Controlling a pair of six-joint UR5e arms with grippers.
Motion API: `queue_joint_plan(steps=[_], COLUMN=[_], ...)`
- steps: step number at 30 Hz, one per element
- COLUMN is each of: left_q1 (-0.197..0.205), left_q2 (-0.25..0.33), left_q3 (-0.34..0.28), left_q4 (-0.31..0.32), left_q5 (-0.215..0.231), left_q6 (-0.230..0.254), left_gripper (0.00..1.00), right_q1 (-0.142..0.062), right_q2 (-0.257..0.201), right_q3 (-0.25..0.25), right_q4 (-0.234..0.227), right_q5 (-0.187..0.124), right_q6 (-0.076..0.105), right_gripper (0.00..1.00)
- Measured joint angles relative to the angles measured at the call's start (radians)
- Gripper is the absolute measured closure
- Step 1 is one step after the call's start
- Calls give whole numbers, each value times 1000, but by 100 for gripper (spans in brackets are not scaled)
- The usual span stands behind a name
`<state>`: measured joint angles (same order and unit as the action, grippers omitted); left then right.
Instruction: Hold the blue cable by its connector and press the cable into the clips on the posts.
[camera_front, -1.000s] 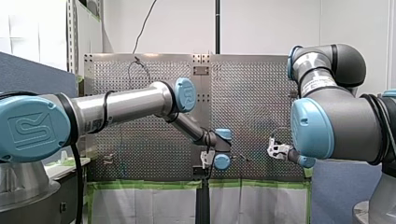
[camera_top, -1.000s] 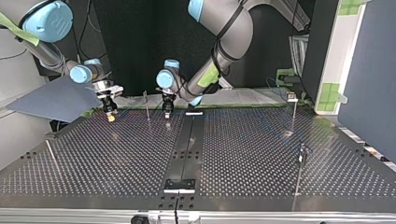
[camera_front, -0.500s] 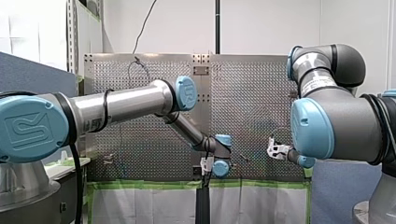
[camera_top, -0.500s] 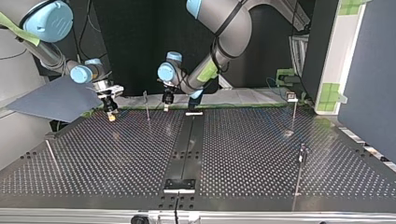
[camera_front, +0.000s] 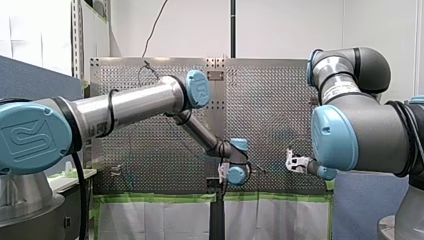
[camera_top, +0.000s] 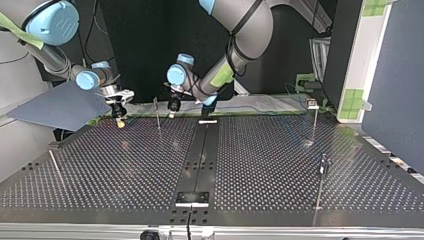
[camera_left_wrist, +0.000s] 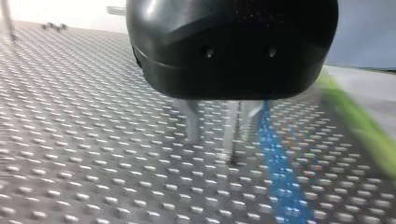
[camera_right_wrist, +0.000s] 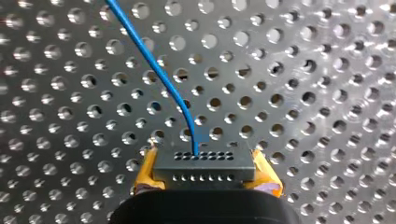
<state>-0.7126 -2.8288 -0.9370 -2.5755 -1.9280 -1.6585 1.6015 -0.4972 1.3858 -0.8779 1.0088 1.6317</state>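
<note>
Right pincer (camera_right_wrist: 205, 173) is pinching the connector (camera_right_wrist: 204, 164) between its yellow pads (camera_right_wrist: 146, 171), one pad on each end of the dark block. The blue cable (camera_right_wrist: 148, 59) leaves the connector's face and curves away ahead of the pincer, over the perforated counter (camera_right_wrist: 327, 93). In the top view you'll find that pincer low over the counter's far edge at the view's left.

Left pincer (camera_left_wrist: 212, 128): the metal fingers (camera_left_wrist: 191, 122) are spread a little. You can see bare counter in the gap, nothing pinched. The cable runs just beside them as a blue streak. It's blurred, so you can't tell if it touches a finger.

The top view puts this pincer near the far edge too, just beside a thin post (camera_top: 157, 113), between it and the dark centre strip (camera_top: 200, 155). That post stands between the two pincers. A second post (camera_top: 314, 120) stands well apart at the view's right. The clips are too small for you to read.
</note>
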Motion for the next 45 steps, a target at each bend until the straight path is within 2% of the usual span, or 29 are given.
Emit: queue_joint_plan(steps=[3,8,11,15,24,27,30,35,40,43,45], left_q1=[-1,-2,-4,-11,-32,-35,-39,-45,-47,-50,-60], left_q2=[10,13,13,13,44,50,51,71,96,104,115], left_q3=[-3,-17,-40,-74,-148,-171,-182,-212,-252,-275,-293], left_q4=[-1,-12,-15,-18,7,9,-1,3,38,55,66], left_q5=[2,1,-1,-2,-5,-13,-24,-30,-31,-32,-34], left_q6=[1,8,21,33,43,42,43,44,43,47,55], left_gripper=[100,100,100,100,100,100,100,100,100,100,100], right_q1=[3,5,5,7,9,11,10,4,-3,-7,-10], right_q2=[0,0,-1,-1,-2,-3,-4,-4,-18,-39,-52], right_q3=[0,1,10,40,101,125,150,194,242,272,292], right_q4=[20,33,36,38,35,24,5,-38,-86,-116,-136], right_q5=[0,0,-1,-7,-21,-34,-43,-50,-75,-84,-86], right_q6=[-15,-26,-39,-60,-94,-112,-120,-123,-119,-106,-92], right_gripper=[100,100,100,100,100,100,100,100,100,100,100])
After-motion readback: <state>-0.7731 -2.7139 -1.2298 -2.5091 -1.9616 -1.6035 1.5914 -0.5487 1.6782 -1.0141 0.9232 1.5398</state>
